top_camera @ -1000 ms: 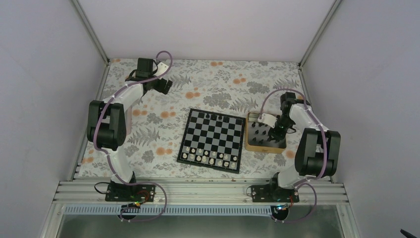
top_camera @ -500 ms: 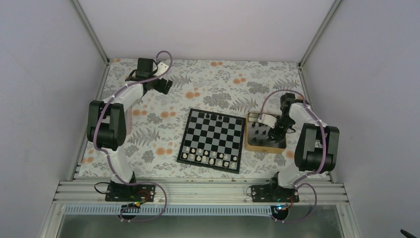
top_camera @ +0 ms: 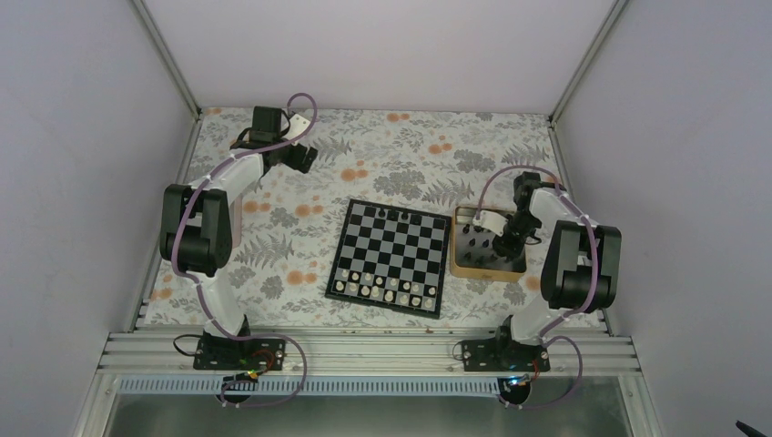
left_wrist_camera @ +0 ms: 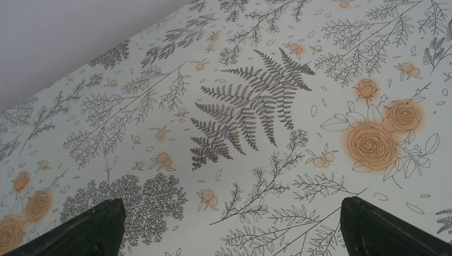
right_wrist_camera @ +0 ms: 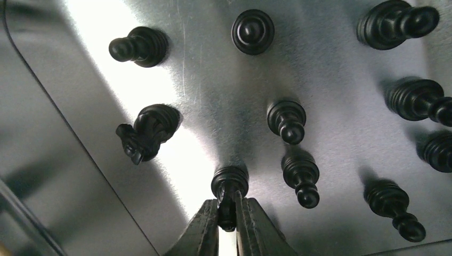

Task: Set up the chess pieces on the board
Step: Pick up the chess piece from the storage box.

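Right gripper (right_wrist_camera: 226,216) is pinched tight on one small black pawn (right_wrist_camera: 229,184); its two dark fingers squeeze the pawn's neck, and part of its head hides between them; I cannot tell if the pawn's round foot touches the floor under it. That pawn is in the tray (top_camera: 489,267), just beside the right edge of the board (top_camera: 390,257). More black chess pieces (right_wrist_camera: 287,120) are spread around it in the tray; they are smooth and shiny, with round feet and ball tops; one is a knight (right_wrist_camera: 146,129) with a bumpy horse head; the ones at the right edge of the wrist view are cut off. The tray floor is grey metal with fine scratches and a bright streak of light; its rim is tan wood.

From above, the pieces in the tray are only tiny dark dots, too small to tell apart; the right gripper's tips are hard to make out there. The board is flat, with black and white squares; a few black pieces stand on its far row, and white chessmen (top_camera: 382,289) fill its two near rows.

Left gripper (left_wrist_camera: 230,208) hangs wide apart and holds nothing; only two dark finger corners show, cut off at the bottom; under them is a tablecloth (left_wrist_camera: 256,106) with grey ferns and orange roses.
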You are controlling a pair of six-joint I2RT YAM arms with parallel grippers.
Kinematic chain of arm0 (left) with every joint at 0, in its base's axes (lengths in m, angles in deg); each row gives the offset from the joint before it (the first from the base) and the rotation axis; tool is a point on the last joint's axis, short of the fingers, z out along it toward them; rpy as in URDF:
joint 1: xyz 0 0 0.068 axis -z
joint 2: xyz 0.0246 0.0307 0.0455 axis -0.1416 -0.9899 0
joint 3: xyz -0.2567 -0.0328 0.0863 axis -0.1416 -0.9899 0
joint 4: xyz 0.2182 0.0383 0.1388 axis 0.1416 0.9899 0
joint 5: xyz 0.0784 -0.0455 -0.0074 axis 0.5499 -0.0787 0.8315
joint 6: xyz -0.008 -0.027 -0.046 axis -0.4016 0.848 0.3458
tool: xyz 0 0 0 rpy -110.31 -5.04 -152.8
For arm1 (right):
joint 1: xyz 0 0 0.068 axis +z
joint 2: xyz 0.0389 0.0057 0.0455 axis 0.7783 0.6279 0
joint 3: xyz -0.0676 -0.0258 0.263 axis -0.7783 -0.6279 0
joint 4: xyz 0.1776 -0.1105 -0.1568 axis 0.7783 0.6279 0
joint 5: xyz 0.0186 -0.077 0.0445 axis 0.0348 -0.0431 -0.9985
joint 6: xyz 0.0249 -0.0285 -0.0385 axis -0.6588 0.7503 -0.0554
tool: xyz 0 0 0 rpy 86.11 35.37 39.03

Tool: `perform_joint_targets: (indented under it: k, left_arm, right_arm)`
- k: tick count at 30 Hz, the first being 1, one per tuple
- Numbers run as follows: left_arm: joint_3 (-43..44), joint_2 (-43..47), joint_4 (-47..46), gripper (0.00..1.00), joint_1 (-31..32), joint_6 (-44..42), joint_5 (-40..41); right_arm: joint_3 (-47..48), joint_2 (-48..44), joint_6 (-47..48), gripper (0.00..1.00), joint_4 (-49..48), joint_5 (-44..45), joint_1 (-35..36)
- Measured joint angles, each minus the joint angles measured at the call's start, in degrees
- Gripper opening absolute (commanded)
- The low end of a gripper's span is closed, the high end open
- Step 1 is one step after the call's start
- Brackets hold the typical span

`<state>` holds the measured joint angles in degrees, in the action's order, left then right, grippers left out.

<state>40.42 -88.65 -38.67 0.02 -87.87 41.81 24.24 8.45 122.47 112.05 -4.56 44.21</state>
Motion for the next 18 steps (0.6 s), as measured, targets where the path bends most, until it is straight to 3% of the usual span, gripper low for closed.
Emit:
perform_joint_targets:
  k: [8, 14, 18]
  left_arm:
    - [0.0, 0.0, 0.0, 1.00, 0.0, 0.0, -0.2]
    - [0.0, 0.0, 0.0, 1.00, 0.0, -0.3, -0.1]
    - [0.0, 0.0, 0.0, 1.00, -0.1, -0.5, 0.0]
  right_arm:
    - [5.2, 0.0, -0.5, 0.06, 4.3, -0.1, 0.1]
    - [16.2, -0.2, -1.8, 0.06, 9.8, -0.9, 3.0]
    - [27.8, 1.7, -3.5, 0.05, 13.6, -1.0, 8.9]
